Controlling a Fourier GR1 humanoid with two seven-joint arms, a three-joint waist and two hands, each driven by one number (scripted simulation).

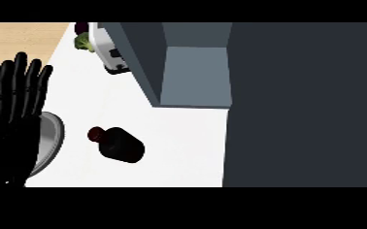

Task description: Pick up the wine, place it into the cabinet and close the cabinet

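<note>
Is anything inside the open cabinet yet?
The cabinet shows a bare grey shelf; its door hides the right side. The wine bottle still lies on the counter, left hand resting nearby.

The wine bottle [120,145] looked like dark glossy glass, the counter [179,140] was smooth matt white, the cabinet [197,73] had a matt grey-blue finish, and the plate [49,138] seemed grey metal.

Left hand [22,111] — glossy black, long slender segmented fingers, faint pale highlights along the edges
</note>
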